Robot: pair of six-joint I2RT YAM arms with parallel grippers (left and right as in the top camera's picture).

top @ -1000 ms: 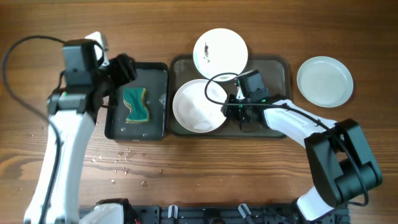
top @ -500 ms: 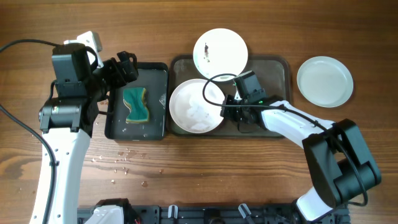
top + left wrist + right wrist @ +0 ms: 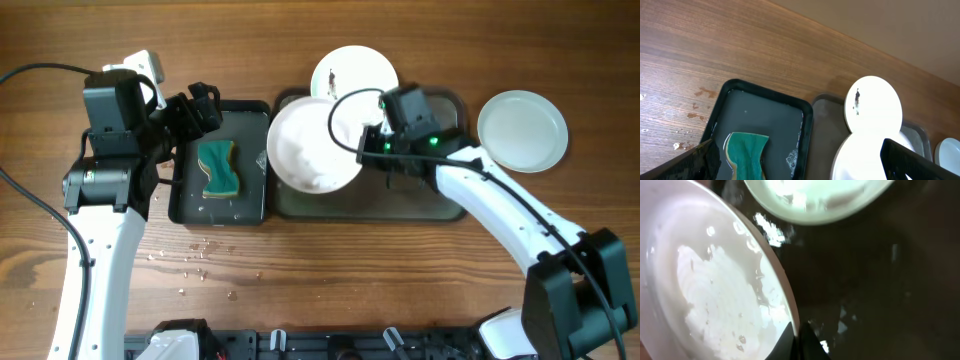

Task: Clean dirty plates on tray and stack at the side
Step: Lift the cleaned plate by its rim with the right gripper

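Note:
My right gripper [image 3: 368, 148] is shut on the right rim of a white plate [image 3: 312, 145] streaked with foam, holding it tilted above the left end of the dark-grey tray [image 3: 430, 195]. The right wrist view shows the rim pinched between the fingers [image 3: 799, 340], with the wet plate [image 3: 705, 295] on the left. A second plate [image 3: 355, 70] with a dark smudge lies on the tray's far rim, partly covered by the held one. A third, faintly bluish plate [image 3: 522, 131] sits on the table to the right of the tray. My left gripper [image 3: 195, 110] hangs open and empty over the black tray's far left corner.
A green sponge [image 3: 218, 168] lies in the small black tray [image 3: 252, 115] left of the grey tray; the left wrist view shows the sponge [image 3: 745, 152] between my wide fingertips [image 3: 705, 160]. Water drops [image 3: 200, 250] dot the table in front of the black tray.
My right gripper has closed on the foamy plate and lifted it up off the tray floor, toward the far side. The left arm rose a little, then stayed still.

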